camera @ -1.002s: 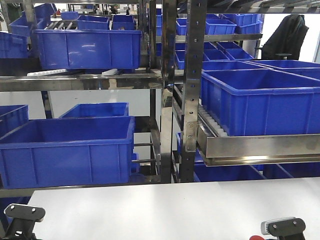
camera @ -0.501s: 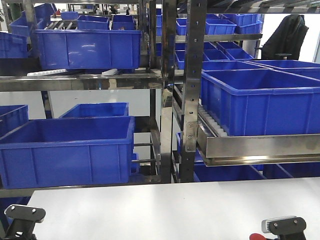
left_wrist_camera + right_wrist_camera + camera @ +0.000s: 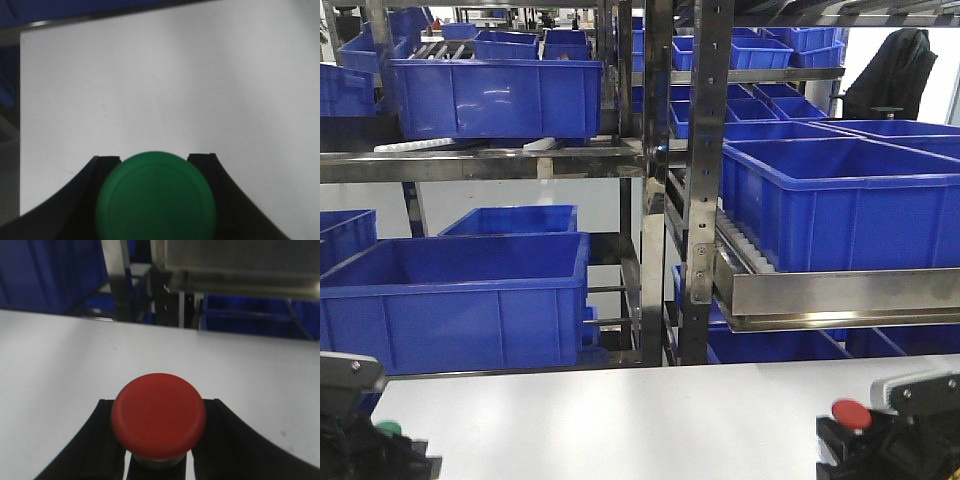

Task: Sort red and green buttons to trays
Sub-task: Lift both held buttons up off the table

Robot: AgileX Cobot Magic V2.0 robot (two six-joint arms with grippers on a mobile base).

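My left gripper (image 3: pixel 155 160) is shut on the green button (image 3: pixel 156 197), whose round green cap fills the space between the black fingers above the white table. In the front view the green button (image 3: pixel 388 428) shows at the bottom left in the left gripper (image 3: pixel 380 445). My right gripper (image 3: pixel 159 407) is shut on the red button (image 3: pixel 158 416), cap toward the camera. In the front view the red button (image 3: pixel 851 413) sits in the right gripper (image 3: pixel 880 440) at the bottom right. The green and red trays are out of view.
The white table (image 3: pixel 640 420) runs across the front. Behind it stands a steel rack (image 3: pixel 705 180) with several deep blue crates (image 3: pixel 455 300), and a metal roller shelf (image 3: pixel 820 290) juts out at the right. A dark jacket (image 3: pixel 892 70) hangs at the far right.
Both grippers have risen into the front view. The red and green caps now show clearly; a second ago only the gripper tops showed, with a sliver of red at the right.
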